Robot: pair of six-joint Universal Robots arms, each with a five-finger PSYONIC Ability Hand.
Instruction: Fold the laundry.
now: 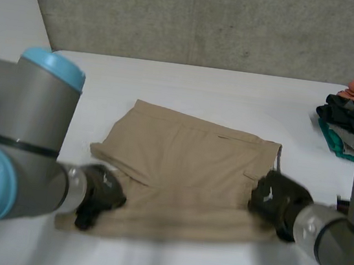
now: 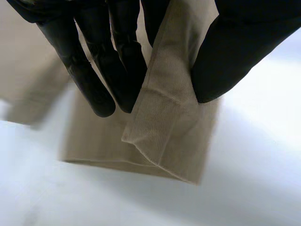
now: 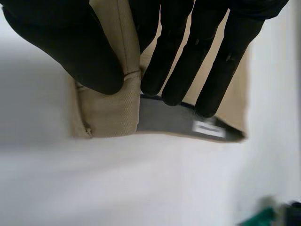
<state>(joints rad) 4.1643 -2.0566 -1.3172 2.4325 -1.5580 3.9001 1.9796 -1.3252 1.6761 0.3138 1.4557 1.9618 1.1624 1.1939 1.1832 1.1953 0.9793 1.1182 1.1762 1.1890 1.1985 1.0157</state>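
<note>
Shorts point(image 1: 185, 173) lay on the desk point(image 1: 202, 90), long axis left-right across frame centre. Left hand point(image 1: 100, 194) pinched the lower-left hem, right hand point(image 1: 273, 197) pinched the waistband at right (one per end).

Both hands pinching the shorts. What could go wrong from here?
The left hand pinches only a narrow fold of the shorts; it may slip on lifting.
The right hand holds just the waistband edge; uneven pulls could skew the fold.
The stack of clothes beside the right arm could get bumped.
</note>
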